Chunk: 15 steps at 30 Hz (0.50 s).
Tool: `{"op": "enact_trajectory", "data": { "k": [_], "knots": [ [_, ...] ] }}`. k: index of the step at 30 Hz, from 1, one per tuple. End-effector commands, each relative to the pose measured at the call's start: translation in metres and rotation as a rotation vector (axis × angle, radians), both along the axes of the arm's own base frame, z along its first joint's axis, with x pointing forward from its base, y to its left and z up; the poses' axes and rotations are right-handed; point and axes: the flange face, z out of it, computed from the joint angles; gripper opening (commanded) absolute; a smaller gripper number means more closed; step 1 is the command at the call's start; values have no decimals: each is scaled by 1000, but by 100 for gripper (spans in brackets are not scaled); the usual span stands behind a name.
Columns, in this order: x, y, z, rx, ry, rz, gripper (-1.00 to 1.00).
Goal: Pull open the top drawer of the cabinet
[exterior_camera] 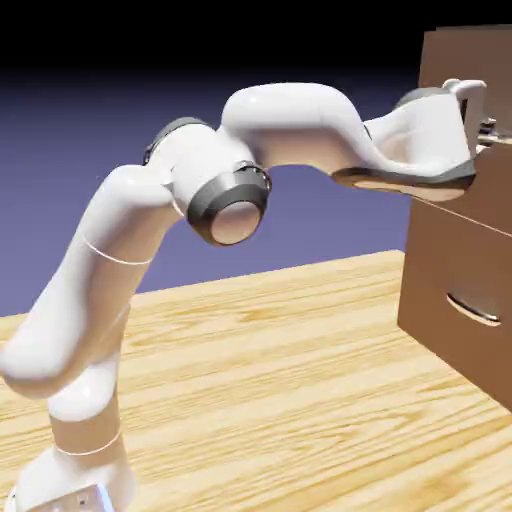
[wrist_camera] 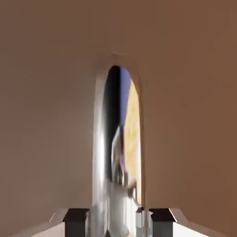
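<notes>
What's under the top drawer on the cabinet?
Under the top drawer sits the lower drawer, closed, with its curved silver handle showing. The arm and end effector cover much of the top drawer's front.

one cabinet [exterior_camera: 455,270], two drawers, two silver handles, one robot arm [exterior_camera: 200,190], one table [exterior_camera: 280,400].

place: simulated robot test scene
cues: flat blue-violet backdrop [exterior_camera: 200,110], bare wood table [exterior_camera: 300,400], 1 white arm [exterior_camera: 290,130], 1 brown cabinet [exterior_camera: 450,290]
</notes>
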Motion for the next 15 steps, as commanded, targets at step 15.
{"op": "enact_trajectory", "data": {
  "k": [15],
  "knots": [
    [-48, -5, 2, 8, 2, -8, -100]
  ]
}}
